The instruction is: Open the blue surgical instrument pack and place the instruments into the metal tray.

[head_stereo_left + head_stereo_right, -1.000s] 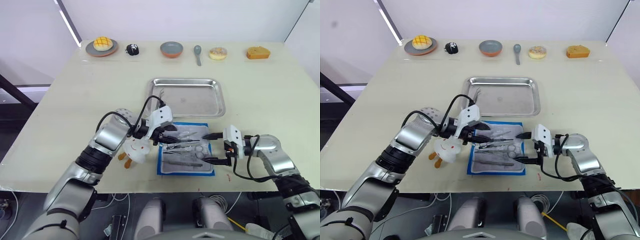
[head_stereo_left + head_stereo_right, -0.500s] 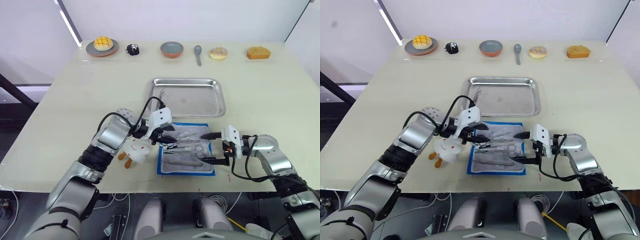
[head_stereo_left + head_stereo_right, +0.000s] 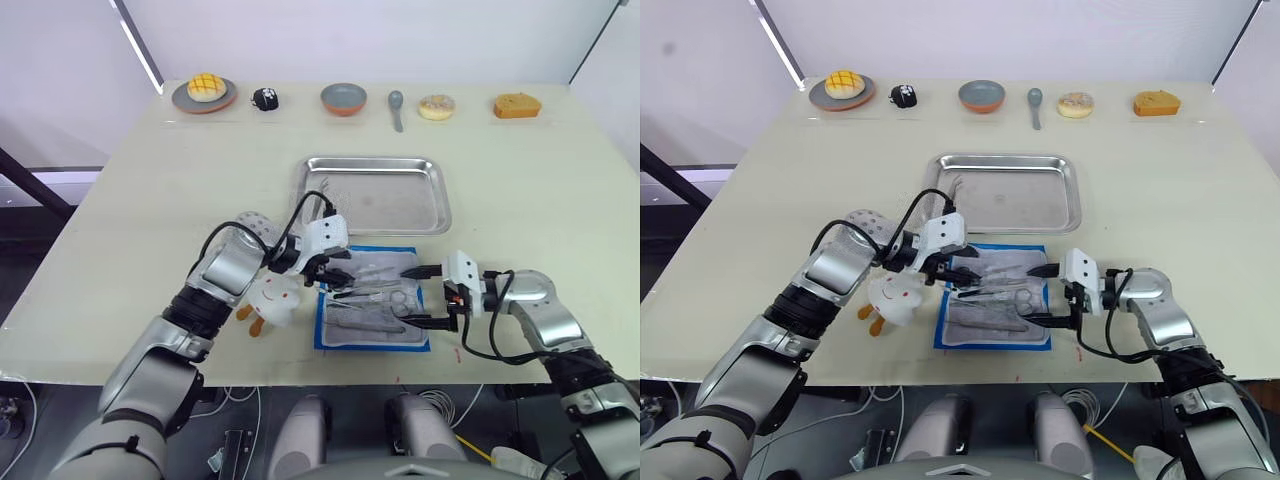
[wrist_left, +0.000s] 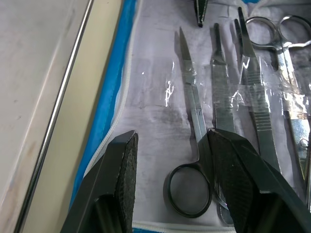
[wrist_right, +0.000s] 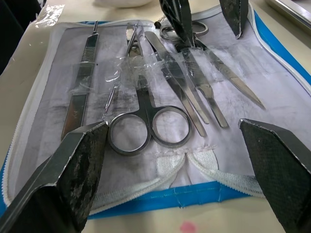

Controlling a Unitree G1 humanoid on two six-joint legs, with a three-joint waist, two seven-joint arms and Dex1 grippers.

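Observation:
The blue surgical instrument pack (image 3: 372, 297) lies open and flat just in front of the metal tray (image 3: 440, 205). Several instruments (image 5: 146, 127) rest under its clear pocket strips. My left gripper (image 3: 340, 277) is low over the pack's left part. It is open, with its fingers (image 4: 119, 184) on either side of the ring handles of a pair of scissors (image 4: 192, 145). My right gripper (image 3: 405, 296) stands wide open at the pack's right edge, facing another pair of scissors and holding nothing. A slim silvery piece (image 3: 322, 187) lies at the tray's left end.
A white toy figure (image 3: 272, 300) sits against the pack's left side, under my left forearm. Along the far table edge stand a plate with a bun (image 3: 204, 92), a small black object (image 3: 265, 98), a bowl (image 3: 343, 98), a grey spoon (image 3: 396, 105), a donut (image 3: 436, 106) and a cake slice (image 3: 516, 104).
My left elbow has swung inward a little while that gripper stays over the pack's left part. The right gripper has edged slightly toward the pack.

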